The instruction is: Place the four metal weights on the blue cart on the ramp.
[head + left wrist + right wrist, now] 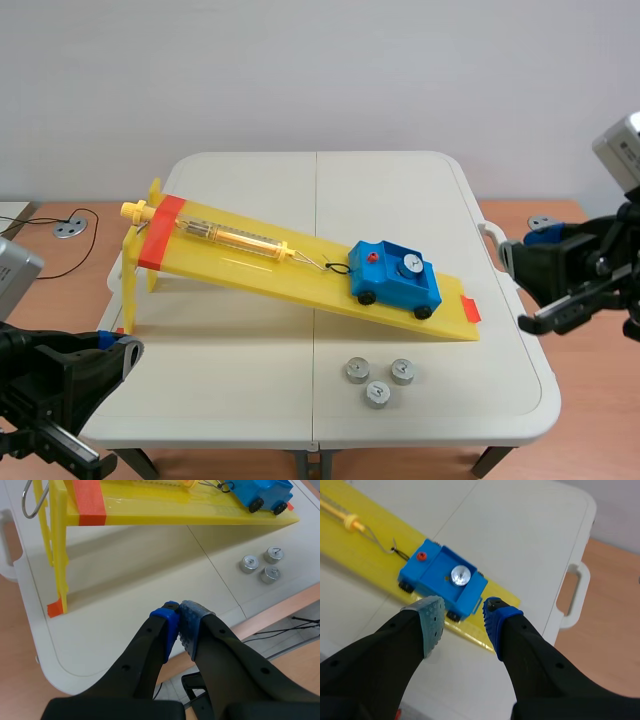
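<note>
One weight [408,265] is already in the blue cart [385,283], parked low on the yellow ramp [250,266] just right of center, while the other three weights [376,393] sit clustered on the table [250,385] at lower middle. Left fingers [167,622] are pinched together on nothing at lower left, right fingers [432,617] partly open and empty at the right edge, so roughly a quarter done I'd say.
</note>
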{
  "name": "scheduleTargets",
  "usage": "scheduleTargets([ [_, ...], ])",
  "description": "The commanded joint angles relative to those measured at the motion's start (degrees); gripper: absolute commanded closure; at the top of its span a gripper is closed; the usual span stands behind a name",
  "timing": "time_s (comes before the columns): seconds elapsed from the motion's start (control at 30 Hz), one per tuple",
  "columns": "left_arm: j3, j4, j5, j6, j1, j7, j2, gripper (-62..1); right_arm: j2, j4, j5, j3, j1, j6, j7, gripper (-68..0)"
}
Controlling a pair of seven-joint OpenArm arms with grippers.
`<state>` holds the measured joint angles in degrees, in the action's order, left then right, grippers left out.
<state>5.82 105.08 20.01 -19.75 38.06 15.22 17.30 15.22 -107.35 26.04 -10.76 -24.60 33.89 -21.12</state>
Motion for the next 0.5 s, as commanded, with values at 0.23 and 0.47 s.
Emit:
scheduleTargets([
  [0.23,0.8,2.5,4.2,-1.5,-1.1,-5.1,-0.3,-2.7,2.8,-2.3,-0.2,3.8,-1.0,2.2,6.4,-20.7],
  [0.47,0.8,2.5,4.2,-1.5,-1.1,-5.1,-0.3,-2.7,2.2,3.5,-8.4,10.1,2.1,2.1,11.4,-20.7],
])
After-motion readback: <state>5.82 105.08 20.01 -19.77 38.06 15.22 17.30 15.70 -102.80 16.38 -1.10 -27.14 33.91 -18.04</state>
